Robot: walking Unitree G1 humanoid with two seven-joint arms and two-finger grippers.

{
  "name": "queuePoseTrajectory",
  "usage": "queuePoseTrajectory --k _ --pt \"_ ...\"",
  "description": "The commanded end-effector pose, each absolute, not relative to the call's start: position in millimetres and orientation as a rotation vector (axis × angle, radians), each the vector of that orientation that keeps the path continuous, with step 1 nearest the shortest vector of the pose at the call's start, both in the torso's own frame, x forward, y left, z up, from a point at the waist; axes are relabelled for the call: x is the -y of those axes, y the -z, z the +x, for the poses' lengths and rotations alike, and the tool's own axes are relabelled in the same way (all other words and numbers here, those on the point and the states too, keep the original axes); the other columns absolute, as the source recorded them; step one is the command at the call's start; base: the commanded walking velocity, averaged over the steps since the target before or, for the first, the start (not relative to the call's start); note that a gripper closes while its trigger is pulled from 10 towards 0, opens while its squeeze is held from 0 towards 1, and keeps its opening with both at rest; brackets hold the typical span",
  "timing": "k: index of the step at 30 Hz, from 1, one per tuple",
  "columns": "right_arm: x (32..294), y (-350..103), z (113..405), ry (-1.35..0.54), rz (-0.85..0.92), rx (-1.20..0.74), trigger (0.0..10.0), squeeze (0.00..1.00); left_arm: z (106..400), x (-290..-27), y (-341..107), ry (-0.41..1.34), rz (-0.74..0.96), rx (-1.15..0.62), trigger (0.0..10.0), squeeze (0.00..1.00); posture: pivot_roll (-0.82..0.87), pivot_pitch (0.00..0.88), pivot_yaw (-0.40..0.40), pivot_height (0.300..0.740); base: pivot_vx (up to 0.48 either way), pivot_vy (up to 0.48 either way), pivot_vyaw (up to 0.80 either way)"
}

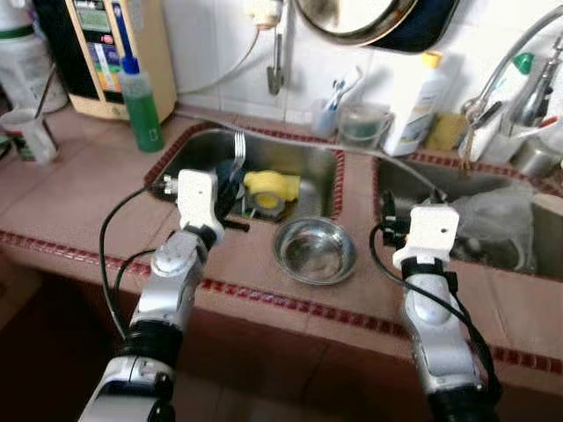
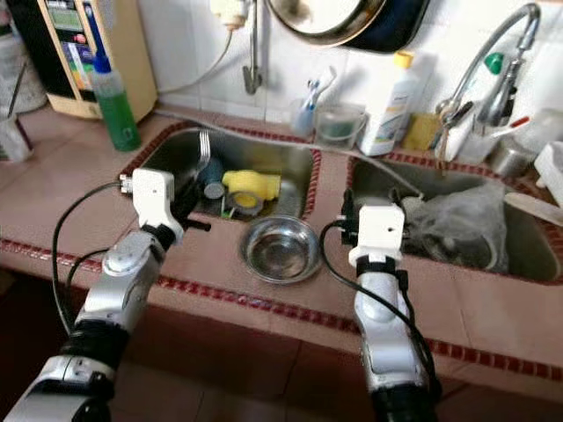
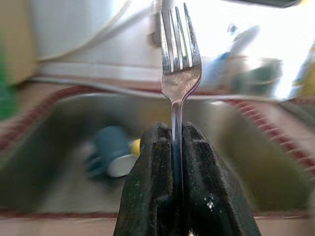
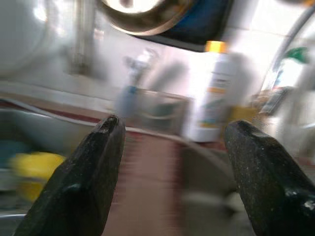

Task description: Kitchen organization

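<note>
Fork [image 3: 179, 69] upright, tines up, over the left sink [image 1: 198, 148], handle pinched tight in the left gripper [image 3: 176, 147]. Below in the basin, blue cup [image 1: 271, 187]. Steel bowl [image 1: 316, 250] on the counter between sinks. Right gripper [image 4: 172, 142] spread wide, holding nothing.

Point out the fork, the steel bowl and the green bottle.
fork [image 3: 180, 78]: left wrist view, base of the tines.
steel bowl [image 1: 315, 251]: left eye view, inner bottom.
green bottle [image 1: 142, 110]: left eye view, body.
</note>
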State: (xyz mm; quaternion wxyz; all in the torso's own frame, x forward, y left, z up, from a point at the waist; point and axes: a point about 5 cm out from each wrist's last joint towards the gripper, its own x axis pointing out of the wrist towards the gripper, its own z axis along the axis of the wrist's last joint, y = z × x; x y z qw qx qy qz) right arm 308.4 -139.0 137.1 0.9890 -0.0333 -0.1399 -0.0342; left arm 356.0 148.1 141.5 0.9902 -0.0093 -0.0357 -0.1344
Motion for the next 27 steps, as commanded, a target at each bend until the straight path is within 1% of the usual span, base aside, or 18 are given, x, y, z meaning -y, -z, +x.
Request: queuePoseTrajectory --k 1,4,8,13,15,16,17,20,22,27 --pt "149.8 -143.2 310.0 0.096 -0.044 0.302 10.0 0.00 357.2 -138.6 -146.7 0.295 -0.015 0.095 10.0 0.00 0.04 0.000 -0.023 0.740 0.000 0.382 0.00" --pt "151.5 -145.6 310.7 0.108 0.006 0.305 10.0 0.00 356.5 -137.5 -147.4 0.302 0.008 0.100 10.0 0.00 0.04 0.000 -0.022 0.740 0.000 0.386 0.00" --pt "153.7 -144.7 312.1 0.117 -0.015 0.293 10.0 0.00 354.7 -136.0 -147.4 0.313 0.022 0.103 10.0 0.00 0.04 0.000 -0.019 0.740 0.000 0.351 0.00" --pt "153.3 -141.5 313.7 0.113 -0.013 0.236 10.0 0.00 354.0 -137.1 -148.5 0.294 0.030 0.103 10.0 0.00 0.04 0.000 -0.014 0.740 0.000 0.000 0.00" --pt "154.2 -141.9 314.2 0.121 -0.020 0.242 10.0 0.00 353.9 -136.5 -151.2 0.295 0.019 0.122 10.0 0.00 0.04 0.000 -0.014 0.740 0.000 0.000 0.00" --pt "154.7 -142.6 314.2 0.117 -0.036 0.251 10.0 0.00 353.5 -135.3 -152.7 0.310 -0.020 0.120 10.0 0.00 0.04 0.000 -0.012 0.740 0.000 0.000 0.00" --pt "155.3 -142.0 314.2 0.118 -0.042 0.249 10.0 0.00 352.7 -135.2 -154.6 0.317 0.005 0.131 10.0 0.00 0.04 0.000 -0.013 0.740 0.000 0.000 0.00" --pt "155.7 -142.1 314.0 0.123 -0.039 0.247 10.0 0.00 351.5 -134.4 -155.1 0.327 -0.006 0.135 10.0 0.00 0.04 0.000 -0.013 0.740 0.000 0.000 0.00" --pt "155.5 -141.9 313.9 0.122 -0.041 0.246 10.0 0.00 351.7 -136.0 -155.1 0.315 0.024 0.134 10.0 0.00 0.04 0.000 -0.013 0.740 0.000 0.000 0.00" --pt "155.4 -142.1 313.9 0.121 -0.052 0.244 10.0 0.00 350.9 -135.0 -156.2 0.331 0.014 0.137 10.0 0.00 0.05 0.000 -0.015 0.740 0.000 0.000 0.00"
